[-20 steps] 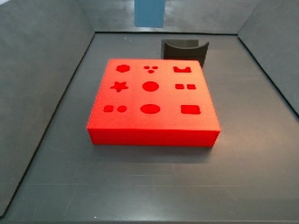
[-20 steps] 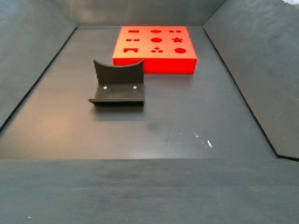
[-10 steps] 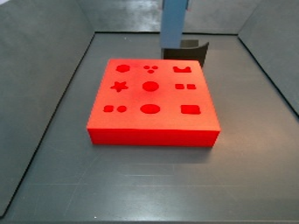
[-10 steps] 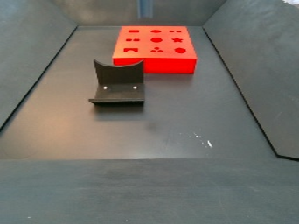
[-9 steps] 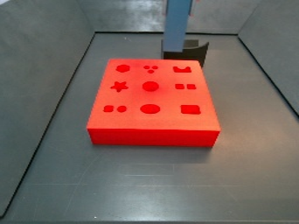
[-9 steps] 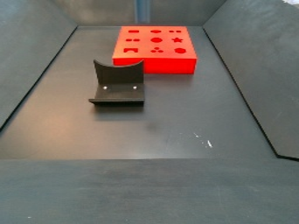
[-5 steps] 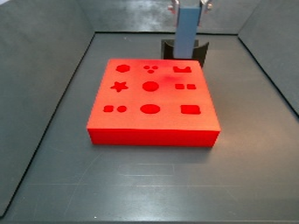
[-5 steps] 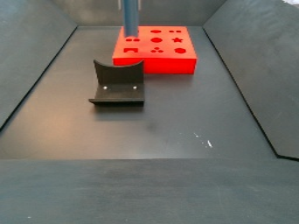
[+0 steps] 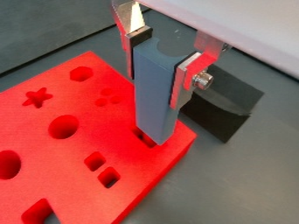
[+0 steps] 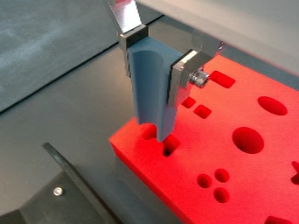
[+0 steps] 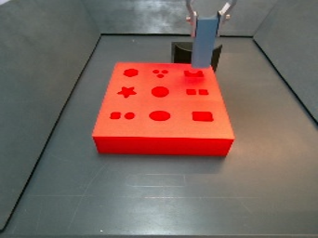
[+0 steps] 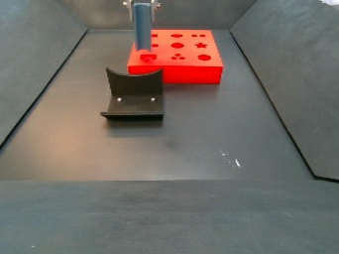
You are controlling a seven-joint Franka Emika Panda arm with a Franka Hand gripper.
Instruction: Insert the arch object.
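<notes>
Blue-grey arch object point(image 9: 156, 87), gripper point(image 9: 163, 42) clamping it

Hidden and cropped parts

Pincer point(image 11: 206, 11) cut off by picture's edge in a side view; arch object point(image 9: 158, 92) covering its slot in red block point(image 9: 70, 131); fixture point(image 11: 214, 51) partly hidden behind.

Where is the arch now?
The arch is upright in the gripper, its lower end at a slot near the red block's corner, beside the fixture.

Silver-plated claw point(image 9: 162, 52), dark pads, screw
</notes>
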